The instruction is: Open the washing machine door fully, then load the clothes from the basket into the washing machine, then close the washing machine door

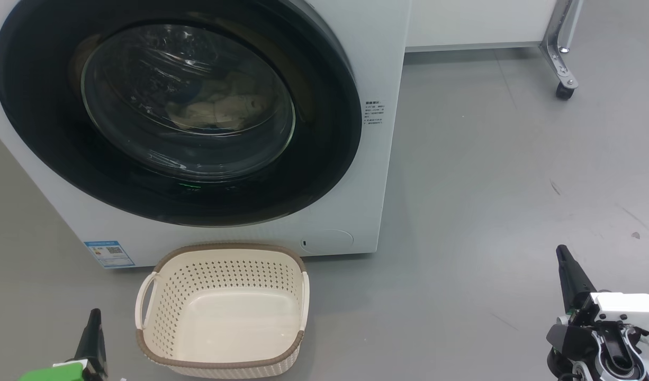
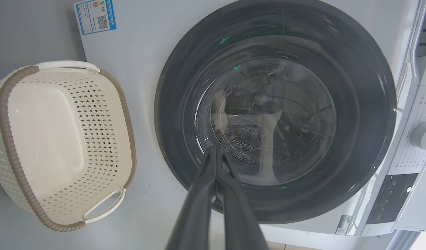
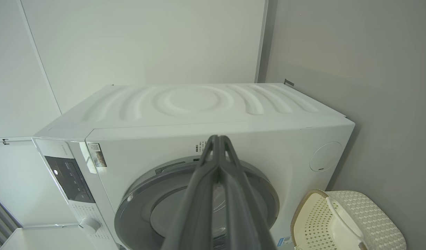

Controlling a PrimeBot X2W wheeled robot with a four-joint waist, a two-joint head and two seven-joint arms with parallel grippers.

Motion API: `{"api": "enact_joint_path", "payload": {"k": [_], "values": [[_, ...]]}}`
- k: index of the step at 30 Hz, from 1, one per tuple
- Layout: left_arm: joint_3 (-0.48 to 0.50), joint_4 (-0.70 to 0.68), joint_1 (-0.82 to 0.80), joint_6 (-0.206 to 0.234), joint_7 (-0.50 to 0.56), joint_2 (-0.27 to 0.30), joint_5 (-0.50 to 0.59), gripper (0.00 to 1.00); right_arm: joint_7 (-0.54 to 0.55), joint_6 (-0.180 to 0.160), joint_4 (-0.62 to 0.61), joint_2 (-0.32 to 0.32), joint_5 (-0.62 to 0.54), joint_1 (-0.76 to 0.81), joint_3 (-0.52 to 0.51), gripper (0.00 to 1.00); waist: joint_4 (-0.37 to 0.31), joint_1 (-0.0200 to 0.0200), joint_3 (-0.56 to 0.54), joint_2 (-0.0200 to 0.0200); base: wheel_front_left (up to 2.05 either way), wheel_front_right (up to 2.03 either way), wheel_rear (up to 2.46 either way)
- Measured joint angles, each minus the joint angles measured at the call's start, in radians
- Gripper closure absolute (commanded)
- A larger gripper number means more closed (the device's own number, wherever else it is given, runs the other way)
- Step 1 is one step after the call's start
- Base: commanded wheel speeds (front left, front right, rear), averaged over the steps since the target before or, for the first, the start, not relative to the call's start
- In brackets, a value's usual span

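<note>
Looks past the closing step: clothes (image 1: 218, 108) behind the shut door (image 1: 176, 159), basket (image 1: 221, 246) empty on the floor (image 1: 488, 185). Holds left claw (image 1: 95, 313) and right claw (image 1: 561, 250) clenched on nothing. Needs only retreat.

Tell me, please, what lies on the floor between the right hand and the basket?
Nothing: in the head view, the grey floor between the right hand and the basket is bare.

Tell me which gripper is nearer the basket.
Left. The left gripper sits just left of the basket, near its handle; the right gripper is far off to its right.
</note>
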Motion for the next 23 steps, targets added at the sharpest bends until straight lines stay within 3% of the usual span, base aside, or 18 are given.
{"api": "enact_joint_path", "payload": {"k": [23], "values": [[0.001, 0.000, -0.003, 0.000, 0.001, 0.000, -0.021, 1.00, 0.002, 0.000, 0.010, 0.000, 0.000, -0.002, -0.003, 1.00, 0.000, 0.0000, 0.000, 0.0000, 0.00, 0.00, 0.00]]}}
